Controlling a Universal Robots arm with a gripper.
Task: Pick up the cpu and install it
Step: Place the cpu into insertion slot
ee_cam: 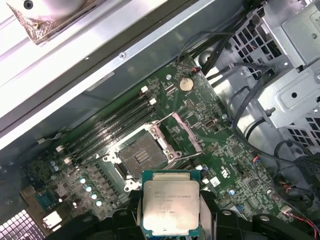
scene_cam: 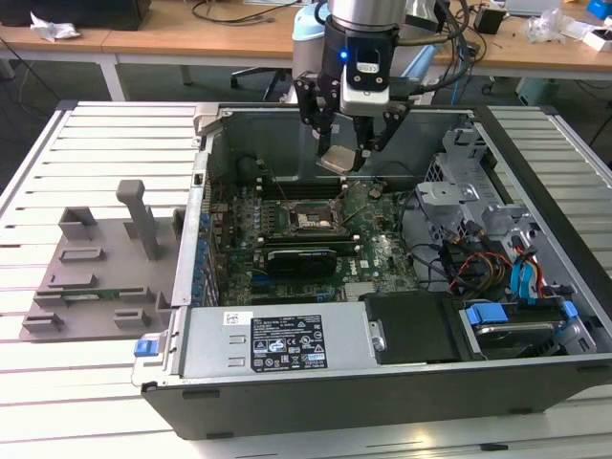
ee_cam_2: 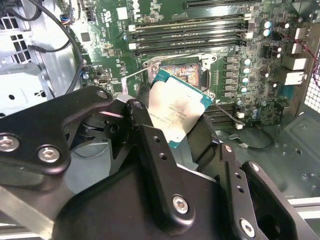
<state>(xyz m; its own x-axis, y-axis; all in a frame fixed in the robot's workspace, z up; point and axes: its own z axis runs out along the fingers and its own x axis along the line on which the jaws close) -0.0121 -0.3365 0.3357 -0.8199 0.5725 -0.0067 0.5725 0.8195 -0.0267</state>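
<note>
the fingers [ee_cam_2: 145, 130] are clenched on opposite edges of the cpu [ee_cam_2: 177, 111], leaving its underside free. it hangs in the air inside the open computer case [scene_cam: 316, 402], just short of the socket [ee_cam: 142, 155], whose bracket [ee_cam: 187, 132] is flipped up, baring the seat for it.

Open computer case [scene_cam: 382, 406], grey fixture [scene_cam: 96, 287]

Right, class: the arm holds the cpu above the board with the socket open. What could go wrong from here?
1. The cpu looks tilted in the fingers; set down like that, it may seat crooked in the socket.
2. The raised bracket stands close beside the socket; the chip or the fingers could catch it.
</note>
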